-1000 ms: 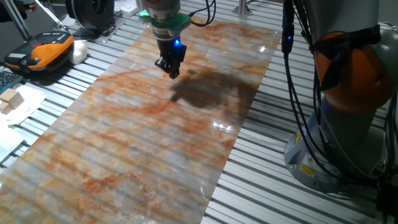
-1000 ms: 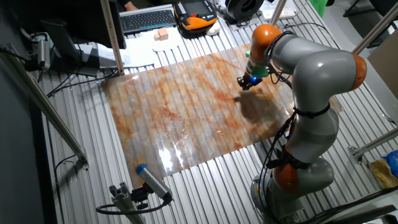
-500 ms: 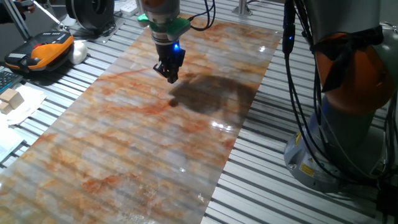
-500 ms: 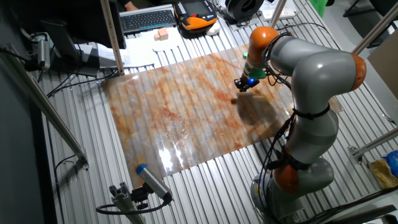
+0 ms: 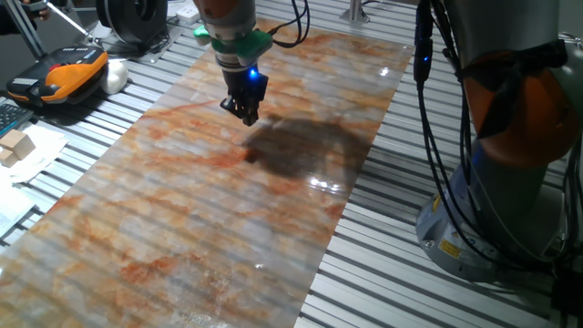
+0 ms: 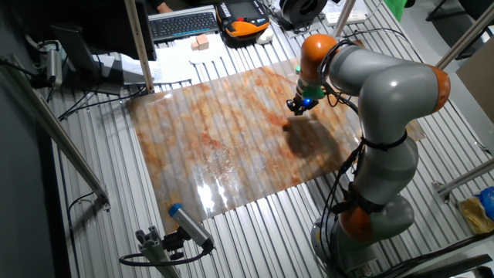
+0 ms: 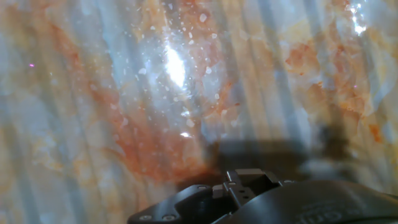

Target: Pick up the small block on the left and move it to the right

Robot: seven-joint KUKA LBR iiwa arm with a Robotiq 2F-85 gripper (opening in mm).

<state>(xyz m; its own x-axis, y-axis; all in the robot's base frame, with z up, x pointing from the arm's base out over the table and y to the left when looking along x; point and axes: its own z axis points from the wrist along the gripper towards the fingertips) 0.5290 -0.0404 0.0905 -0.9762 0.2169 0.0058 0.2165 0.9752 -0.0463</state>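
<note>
Above the marbled sheet [image 5: 182, 219] on the counter [image 5: 383, 264] | pincer [image 5: 244, 114] hovers, fingers close together, grip state unclear | only shadow lies on sheet just below pincer

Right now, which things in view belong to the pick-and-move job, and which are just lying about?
Job:
- tiny tan wooden cube, gripped or not unclear, seen against the marbled orange-grey mat
- black claw, raised over the bare mat, grip state unclear

Lying about:
- larger pale wooden blocks on white paper
- orange-and-black handheld device
- black keyboard
</note>
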